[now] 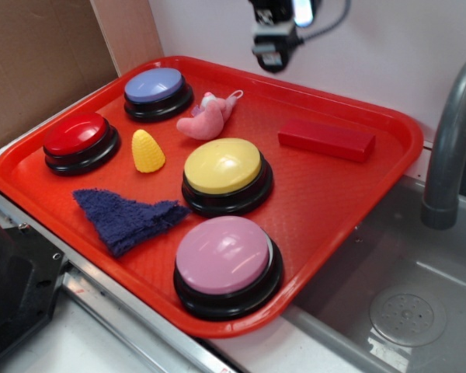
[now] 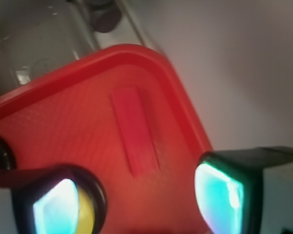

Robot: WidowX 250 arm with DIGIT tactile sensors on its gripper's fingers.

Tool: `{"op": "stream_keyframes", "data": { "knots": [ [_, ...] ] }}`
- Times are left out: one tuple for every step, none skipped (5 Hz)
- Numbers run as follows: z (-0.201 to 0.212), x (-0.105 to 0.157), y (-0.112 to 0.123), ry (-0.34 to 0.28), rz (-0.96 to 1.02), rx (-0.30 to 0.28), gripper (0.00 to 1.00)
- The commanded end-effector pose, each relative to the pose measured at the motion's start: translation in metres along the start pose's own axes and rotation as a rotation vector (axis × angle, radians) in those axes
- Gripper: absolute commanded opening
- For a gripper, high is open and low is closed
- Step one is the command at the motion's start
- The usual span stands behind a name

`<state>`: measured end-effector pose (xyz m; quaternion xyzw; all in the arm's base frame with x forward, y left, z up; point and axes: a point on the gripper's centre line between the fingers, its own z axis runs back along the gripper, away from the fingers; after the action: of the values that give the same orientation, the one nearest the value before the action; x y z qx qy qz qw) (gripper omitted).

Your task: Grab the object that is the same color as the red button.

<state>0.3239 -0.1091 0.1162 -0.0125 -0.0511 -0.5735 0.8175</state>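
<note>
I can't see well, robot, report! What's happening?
Gripper open, high above tray's back edge. Red block untouched on tray. Nothing in the way.

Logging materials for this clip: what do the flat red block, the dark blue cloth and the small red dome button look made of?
Flat red rectangular block: likely painted wood or plastic, matte, crisp edges. Dark blue crumpled cloth: terry-like fabric, nubby surface. Round red dome button: glossy plastic, highlights, on a black base.
</note>
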Motion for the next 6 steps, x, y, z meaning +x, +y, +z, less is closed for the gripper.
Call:
{"op": "stream_keyframes", "data": {
  "knots": [
    [-0.035, 0.013, -0.009, 0.046, 0.049, 0.079, 1.00],
    [-0.053, 0.011, -0.009, 0.087, 0.030, 0.047, 1.00],
    [-0.072, 0.005, -0.015, 0.127, 0.035, 0.018, 1.00],
    [-0.085, 0.001, -0.012, 0.147, 0.048, 0.007, 1.00],
    [-0.092, -0.001, -0.010, 0.150, 0.052, -0.009, 1.00],
    [-0.097, -0.004, -0.011, 0.140, 0.072, -0.020, 0.00]
  ]
}}
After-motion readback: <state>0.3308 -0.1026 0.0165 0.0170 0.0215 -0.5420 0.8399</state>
